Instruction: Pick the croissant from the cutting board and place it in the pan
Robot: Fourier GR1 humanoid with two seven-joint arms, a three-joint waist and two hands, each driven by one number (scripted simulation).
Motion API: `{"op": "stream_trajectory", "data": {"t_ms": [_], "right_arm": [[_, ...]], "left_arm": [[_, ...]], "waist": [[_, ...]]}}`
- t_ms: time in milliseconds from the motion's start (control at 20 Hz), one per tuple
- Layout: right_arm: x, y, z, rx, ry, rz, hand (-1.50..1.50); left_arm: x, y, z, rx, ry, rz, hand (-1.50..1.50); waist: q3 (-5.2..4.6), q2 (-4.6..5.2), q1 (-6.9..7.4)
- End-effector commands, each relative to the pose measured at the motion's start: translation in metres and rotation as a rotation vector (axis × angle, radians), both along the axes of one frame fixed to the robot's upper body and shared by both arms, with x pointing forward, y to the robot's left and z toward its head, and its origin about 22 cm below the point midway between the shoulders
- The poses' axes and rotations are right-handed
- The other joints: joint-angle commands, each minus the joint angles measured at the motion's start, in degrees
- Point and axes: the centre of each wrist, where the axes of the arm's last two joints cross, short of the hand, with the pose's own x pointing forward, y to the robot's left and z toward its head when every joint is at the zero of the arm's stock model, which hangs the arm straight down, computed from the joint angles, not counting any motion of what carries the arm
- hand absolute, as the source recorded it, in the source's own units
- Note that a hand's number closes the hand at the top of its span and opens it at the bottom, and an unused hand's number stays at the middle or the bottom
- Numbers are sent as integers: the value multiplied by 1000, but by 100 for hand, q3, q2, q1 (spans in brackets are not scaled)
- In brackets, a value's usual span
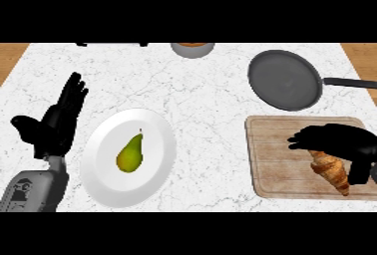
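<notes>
A golden-brown croissant (333,172) lies on the right half of the wooden cutting board (276,149), at the counter's right. My right hand (340,142) is over the croissant's upper end, its fingers stretched out to the left. The dark grey pan (285,79) stands behind the board with nothing in it, its black handle (350,82) pointing right. My left hand (59,118) rests open at the left, fingers up, far from the board.
A white plate (103,169) with a green pear (129,155) sits left of centre, between my two hands. A grey bowl (193,49) stands at the counter's back edge. Wooden floor shows past the counter's far corners.
</notes>
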Motion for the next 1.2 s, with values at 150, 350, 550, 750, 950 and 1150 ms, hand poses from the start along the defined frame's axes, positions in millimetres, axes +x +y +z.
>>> {"op": "stream_trajectory", "data": {"t_ms": [150, 350, 550, 750, 950, 1150], "right_arm": [[-6, 4, -14, 26, 25, 159, 150], [-4, -3, -11, 27, 14, 151, 150], [-6, -7, -10, 72, -9, 141, 150], [-12, 51, -26, 164, -60, -75, 150], [-27, 116, -57, 200, -56, -326, 150], [-18, 170, -5, 387, -339, -448, 150]], "left_arm": [[-9, 6, 4, -7, 11, 12, 0], [-8, -2, 0, 1, 14, 12, 0], [-5, 3, 2, 12, -22, 12, 0], [-15, 8, -5, 6, -3, 26, 0], [-11, 14, -6, 6, 34, 49, 0], [-9, 22, -1, 14, 22, 58, 0]], "waist": [[7, 0, 14], [6, -1, 6], [6, -3, -1], [-3, -44, -65], [-25, -148, -319], [-13, -140, -295]]}}
